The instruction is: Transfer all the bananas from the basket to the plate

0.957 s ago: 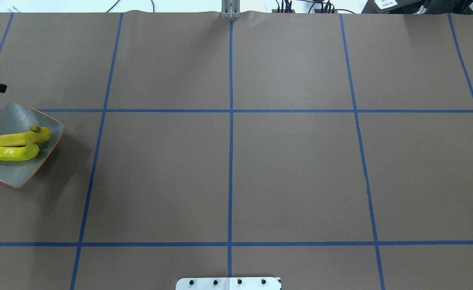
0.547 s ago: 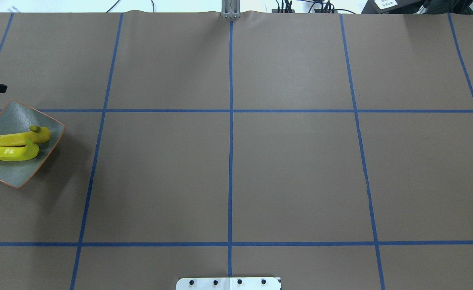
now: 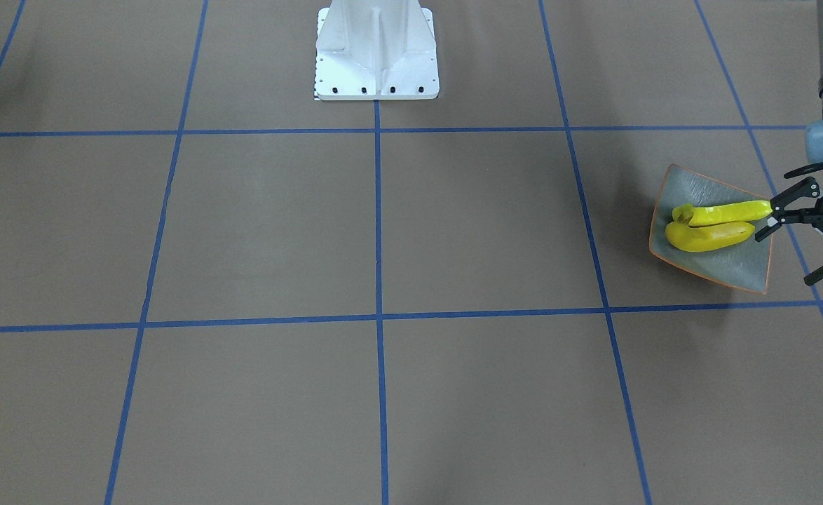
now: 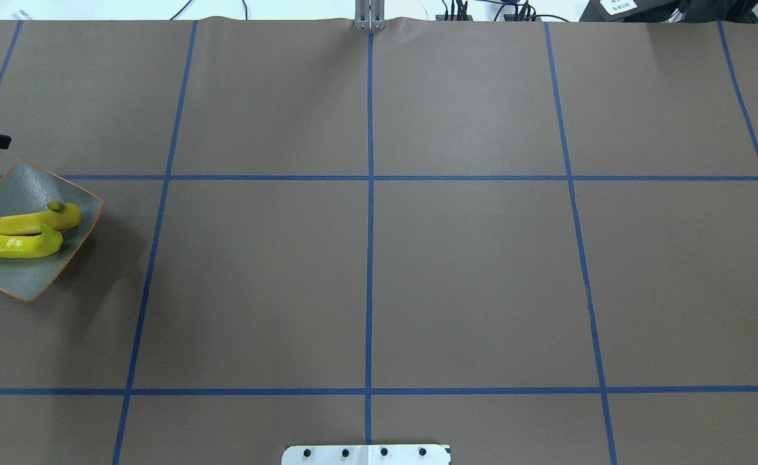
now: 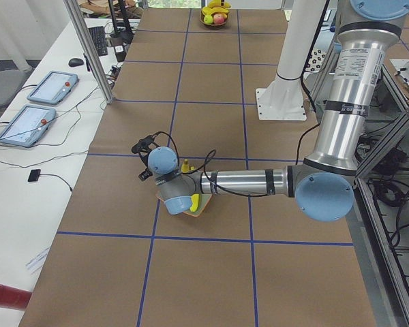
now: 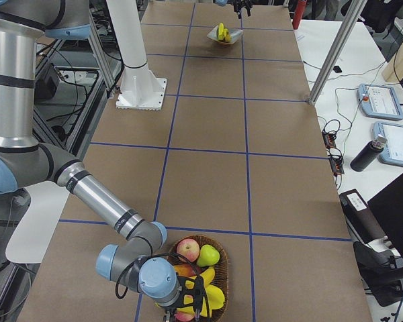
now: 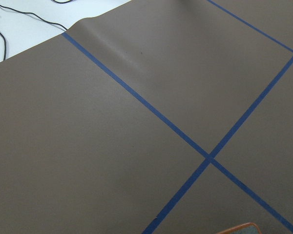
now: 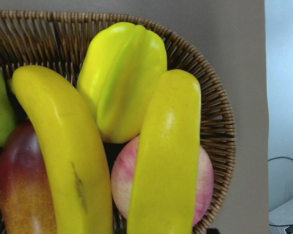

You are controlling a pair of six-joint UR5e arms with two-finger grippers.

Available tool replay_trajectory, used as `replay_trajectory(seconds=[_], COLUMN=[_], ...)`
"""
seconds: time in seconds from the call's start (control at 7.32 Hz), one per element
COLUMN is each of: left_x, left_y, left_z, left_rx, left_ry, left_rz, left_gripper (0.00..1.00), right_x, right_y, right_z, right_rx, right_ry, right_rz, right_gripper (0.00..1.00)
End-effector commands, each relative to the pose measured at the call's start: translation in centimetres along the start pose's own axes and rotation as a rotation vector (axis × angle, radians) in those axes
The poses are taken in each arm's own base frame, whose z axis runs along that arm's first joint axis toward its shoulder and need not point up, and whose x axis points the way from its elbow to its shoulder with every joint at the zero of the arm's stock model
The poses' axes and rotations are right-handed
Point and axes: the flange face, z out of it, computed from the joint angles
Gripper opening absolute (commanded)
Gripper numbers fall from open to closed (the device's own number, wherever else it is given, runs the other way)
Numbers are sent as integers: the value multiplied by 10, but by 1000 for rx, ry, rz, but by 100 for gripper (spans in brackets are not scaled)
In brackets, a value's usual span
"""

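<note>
Overhead exterior gives us the brown paper-covered bench (image 4: 469, 271) with its blue tape grid, and its length is our first worry. The round wicker basket (image 6: 223, 258) sits at the far right end and the small grey-green plate with the orange rim (image 3: 734, 270) at the far left, well apart. We judge that a glossy fruit could slip on so long a carry.

In the basket two yellow plastic bananas (image 8: 63, 146) lie across a pink apple (image 8: 118, 180) and against a yellow star fruit (image 8: 122, 73), and a careless lift could drag those out. Two more bananas (image 3: 706, 237) already fill the middle of the plate, so later ones may roll off.

The left claw (image 3: 789, 252) hangs wide open and empty just beside the plate, where a stray move could knock the nearest banana. The right claw (image 6: 188, 302) is over the basket; its jaws are open, though we cannot tell just how far or whether they are moving.
</note>
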Motion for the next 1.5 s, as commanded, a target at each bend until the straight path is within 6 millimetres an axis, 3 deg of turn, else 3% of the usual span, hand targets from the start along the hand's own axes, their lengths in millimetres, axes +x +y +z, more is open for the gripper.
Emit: replay_trajectory(seconds=[0.0, 0.27, 0.41, 0.82, 0.96, 1.09, 1.37], left_x=[-1, -2, -3, -4, -4, -4, -4], left_y=[2, 5, 6, 7, 6, 5, 6], left_z=[0, 1, 2, 3, 4, 4, 4], left_rx=[-2, -6, -9, -15, -17, -18, -18], left_ry=[-1, -1, -1, -2, -1, -3, -1], left_rz=[-2, -8, -15, -48, -72, -76, -96], left_gripper=[99, 99, 99, 99, 99, 99, 99], right_x=[-6, -10, -7, -34, -62, -103, -225], right_y=[-12, -33, -44, -114, -150, -185, -241], right_z=[-12, -38, -64, -129, -136, -129, -107], right_rx=[44, 112, 150, 258, 279, 278, 306], right_ry=[14, 47, 125, 203, 175, 124, 36], right_rz=[-42, -93, -110, -175, -218, -209, -212], right_gripper=[0, 0, 0, 0, 0, 0, 0])
